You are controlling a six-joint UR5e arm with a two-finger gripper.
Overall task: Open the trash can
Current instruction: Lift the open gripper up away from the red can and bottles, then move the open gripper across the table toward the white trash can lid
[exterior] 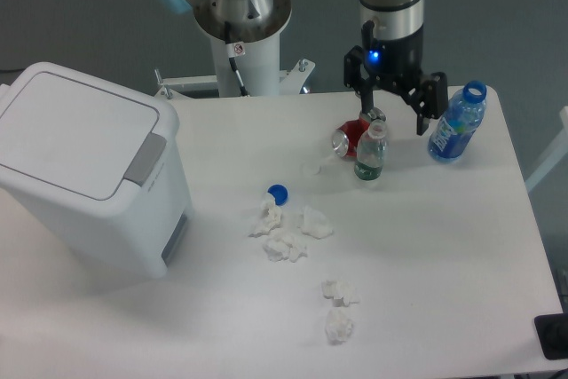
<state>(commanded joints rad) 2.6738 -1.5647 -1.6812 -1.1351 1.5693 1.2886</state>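
White table point(444, 246), shut trash can point(84, 175).

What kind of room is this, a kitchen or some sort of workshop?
Most likely a robotics lab, not a kitchen. A robot arm on a pedestal holds its open claw above a plain white table staged with a closed trash can, bottles and crumpled tissues.

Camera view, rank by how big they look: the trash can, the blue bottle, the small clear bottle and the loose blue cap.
1. trash can, by far the largest.
2. blue bottle.
3. small clear bottle, somewhat shorter and slimmer than the blue one.
4. blue cap, the smallest.
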